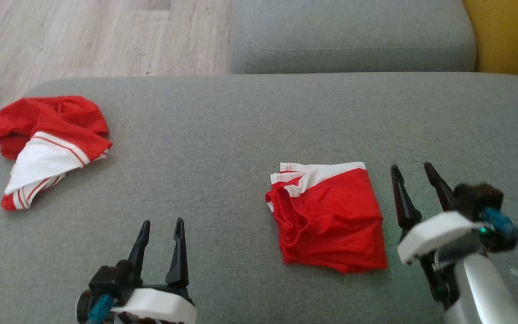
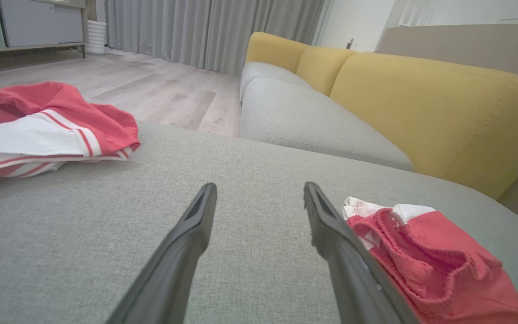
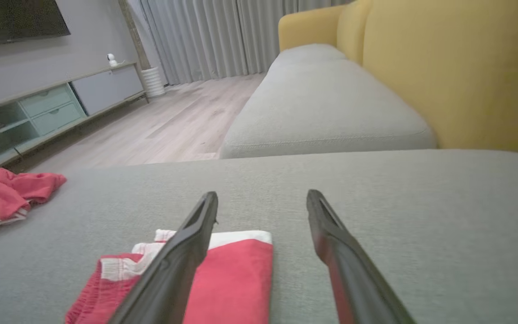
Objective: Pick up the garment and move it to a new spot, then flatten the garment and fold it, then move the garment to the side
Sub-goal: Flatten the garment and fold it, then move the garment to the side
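Observation:
A folded red garment with white trim (image 1: 329,216) lies flat on the grey sofa cushion (image 1: 223,135), right of centre; it also shows in the left wrist view (image 2: 439,265) and the right wrist view (image 3: 223,274). My right gripper (image 1: 413,173) stands open just to the right of it, empty. My left gripper (image 1: 162,227) is open and empty near the front edge, well left of the folded garment. In each wrist view the two fingers (image 2: 187,243) (image 3: 187,243) spread apart.
A second red and white garment (image 1: 47,144) lies crumpled at the cushion's far left (image 2: 47,121) (image 3: 2,198). Behind are another grey seat (image 1: 353,36), a yellow backrest (image 1: 511,31) and wood floor (image 1: 83,36).

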Available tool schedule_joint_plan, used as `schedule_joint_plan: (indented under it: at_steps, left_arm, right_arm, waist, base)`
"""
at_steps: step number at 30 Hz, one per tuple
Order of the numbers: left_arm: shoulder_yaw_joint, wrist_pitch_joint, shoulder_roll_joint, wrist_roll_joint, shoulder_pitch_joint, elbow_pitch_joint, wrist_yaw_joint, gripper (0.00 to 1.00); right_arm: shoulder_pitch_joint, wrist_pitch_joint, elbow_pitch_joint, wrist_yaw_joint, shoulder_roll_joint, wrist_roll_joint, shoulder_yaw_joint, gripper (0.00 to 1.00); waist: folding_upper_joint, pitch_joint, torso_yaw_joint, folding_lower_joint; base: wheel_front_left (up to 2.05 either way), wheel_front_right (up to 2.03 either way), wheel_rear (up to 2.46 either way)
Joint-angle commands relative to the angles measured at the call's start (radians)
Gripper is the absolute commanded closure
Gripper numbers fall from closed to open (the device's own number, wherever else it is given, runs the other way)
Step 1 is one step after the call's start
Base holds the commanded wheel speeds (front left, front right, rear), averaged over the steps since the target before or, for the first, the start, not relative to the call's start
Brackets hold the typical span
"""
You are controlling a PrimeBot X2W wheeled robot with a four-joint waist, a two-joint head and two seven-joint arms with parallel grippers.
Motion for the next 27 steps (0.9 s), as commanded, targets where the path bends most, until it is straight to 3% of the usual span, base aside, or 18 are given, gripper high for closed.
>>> schedule_joint_plan:
  at_steps: [1, 10, 27]
  left_arm:
    - [0.034, -0.013, 0.012, 0.007, -0.04, -0.022, 0.003, 0.0]
    - [0.05, -0.018, 0.03, 0.012, 0.022, -0.013, 0.014, 0.0]
    - [0.064, -0.019, 0.037, -0.004, 0.07, -0.033, 0.024, 0.0]
  right_arm:
    - [-0.018, -0.019, -0.051, 0.007, 0.008, -0.025, 0.018, 0.0]
    - [0.156, -0.082, -0.153, 0.007, 0.008, -0.023, -0.014, 0.0]
    - [0.212, -0.131, -0.116, 0.007, 0.008, -0.002, -0.023, 0.0]
  waist:
    - [-0.0001, -0.007, -0.005, 0.0]
    - [-0.0001, -0.038, -0.005, 0.0]
    - [-0.0001, -0.065, 0.01, 0.0]
  base:
    - [0.0, 0.0, 0.0]
    - [0.0, 0.0, 0.0]
    - [0.0, 0.0, 0.0]
